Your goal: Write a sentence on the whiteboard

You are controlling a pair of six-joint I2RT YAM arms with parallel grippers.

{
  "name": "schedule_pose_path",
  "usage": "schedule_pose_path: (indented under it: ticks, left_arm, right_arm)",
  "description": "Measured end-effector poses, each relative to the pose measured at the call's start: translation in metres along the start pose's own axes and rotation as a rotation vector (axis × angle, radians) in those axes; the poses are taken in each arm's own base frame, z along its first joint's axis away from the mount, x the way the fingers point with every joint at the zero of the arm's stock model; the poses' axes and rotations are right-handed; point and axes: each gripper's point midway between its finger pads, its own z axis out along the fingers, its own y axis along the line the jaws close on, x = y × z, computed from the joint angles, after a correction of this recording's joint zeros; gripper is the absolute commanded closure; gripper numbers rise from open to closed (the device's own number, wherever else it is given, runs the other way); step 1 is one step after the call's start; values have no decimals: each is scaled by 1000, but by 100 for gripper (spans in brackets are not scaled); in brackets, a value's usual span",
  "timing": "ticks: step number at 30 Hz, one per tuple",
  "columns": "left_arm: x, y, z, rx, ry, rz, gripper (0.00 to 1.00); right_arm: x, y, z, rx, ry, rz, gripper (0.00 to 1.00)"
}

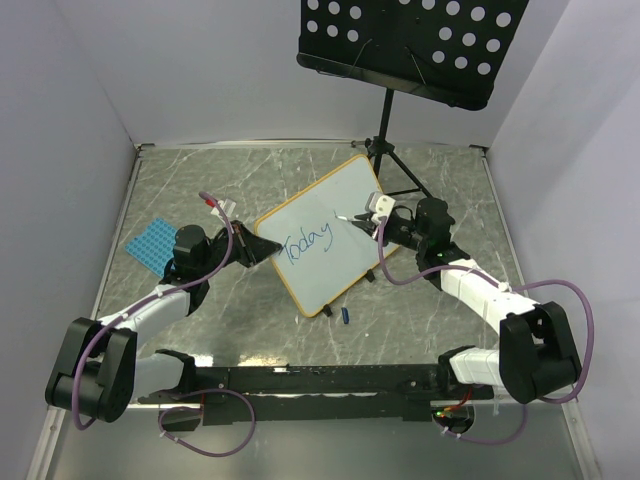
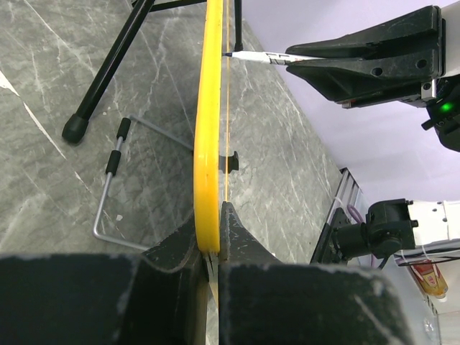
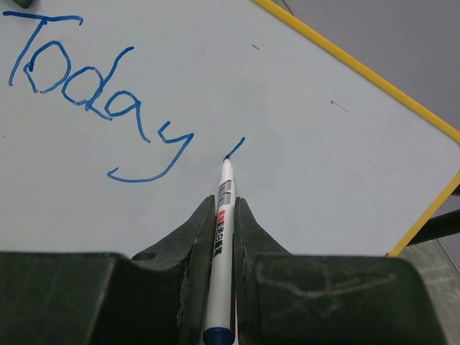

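Fingers (image 3: 198, 230) of the right gripper (image 3: 224, 208) are clenched on the marker (image 3: 226, 183), tip on the whiteboard (image 3: 309, 144) at the table's (image 1: 180, 180) middle. Its frame (image 2: 208, 129) is pinched by the left gripper (image 2: 214, 228). The sentence (image 3: 100, 100) could be skewed if that pinch slips.

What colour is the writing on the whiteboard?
The handwritten marker word "Today" is blue; clearest in the right wrist view.

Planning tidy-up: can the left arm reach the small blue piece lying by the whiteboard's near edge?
Likely not yet: the left gripper has its jaws shut on the yellow-framed white board, though the small blue piece lies unobstructed.
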Motion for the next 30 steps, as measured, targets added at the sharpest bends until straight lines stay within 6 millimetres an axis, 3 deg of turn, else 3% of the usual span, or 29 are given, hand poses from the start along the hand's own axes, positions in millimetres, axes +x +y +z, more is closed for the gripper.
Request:
schedule_pose_path:
  ticks: [10,20,30]
  left_arm:
    - [0,0,0,-3,2,-9,99]
    - [0,0,0,-3,1,-9,99]
    - [0,1,0,-3,2,-9,99]
  right_arm:
    - [6,5,-2,-21,19,-15,100]
    - [19,24,-11,-57,49,-6,100]
    - [16,23,-11,-51,47,24,100]
